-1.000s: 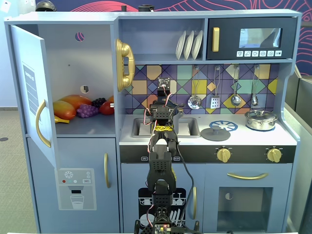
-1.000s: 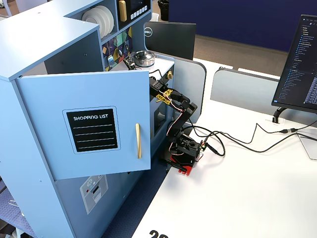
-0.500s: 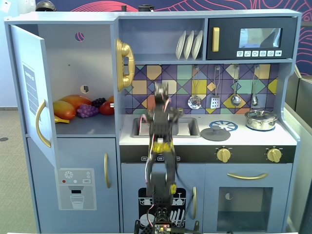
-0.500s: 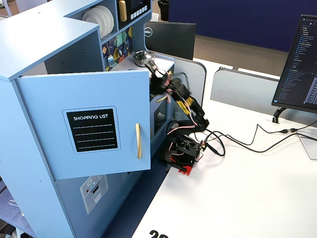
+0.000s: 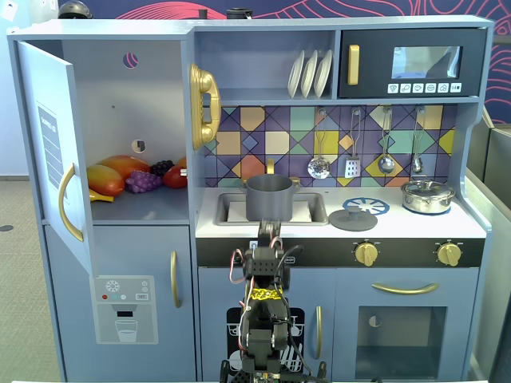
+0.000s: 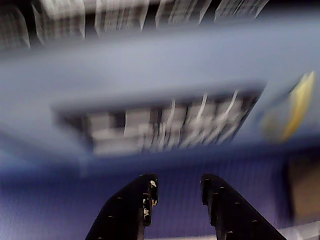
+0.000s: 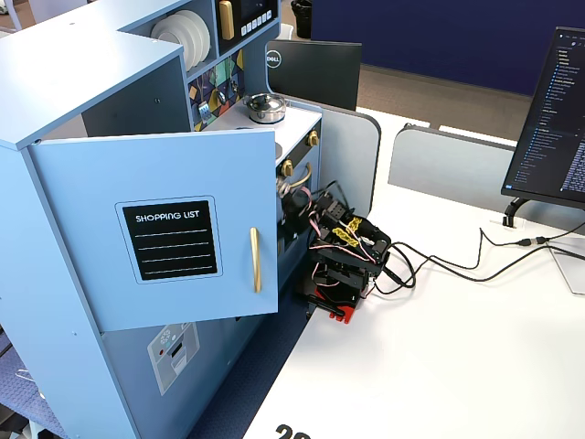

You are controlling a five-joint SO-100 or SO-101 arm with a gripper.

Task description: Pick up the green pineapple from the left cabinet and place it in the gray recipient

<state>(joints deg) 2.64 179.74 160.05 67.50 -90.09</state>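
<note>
Sitting in the sink (image 5: 315, 209), gray recipient (image 5: 269, 197) – contents hidden, left cabinet (image 5: 128, 128) holding fruit, gripper (image 6: 177, 192) parted, empty

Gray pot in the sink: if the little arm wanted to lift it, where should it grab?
Probably its rim, from above, one finger inside the wall and one outside. The gray pot stands upright in the sink with its mouth open, and its body looks too wide for the open pincer to span.
</note>
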